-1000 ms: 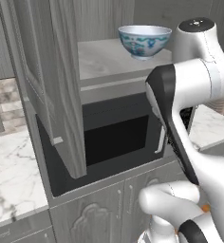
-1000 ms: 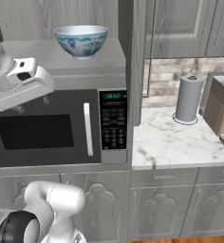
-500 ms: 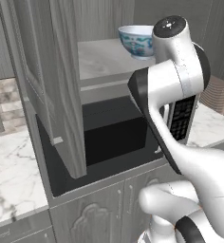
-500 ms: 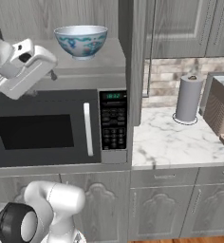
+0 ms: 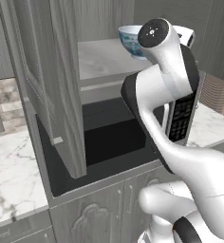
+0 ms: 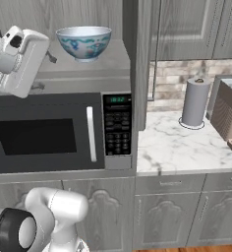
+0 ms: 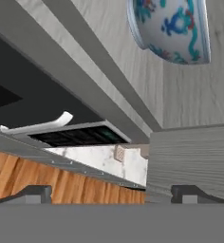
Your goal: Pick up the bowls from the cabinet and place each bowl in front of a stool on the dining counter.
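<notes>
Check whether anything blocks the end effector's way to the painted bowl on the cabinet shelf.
Nothing visible does. The painted bowl sits alone on the pale shelf, and the open end effector has open air between its tips and the bowl.

Glossy painted porcelain bowl (image 6: 83, 42) sits on a matt grey wood-grain cabinet (image 6: 142, 59) shelf; the worktop (image 6: 187, 145) looks like polished marble.
</notes>
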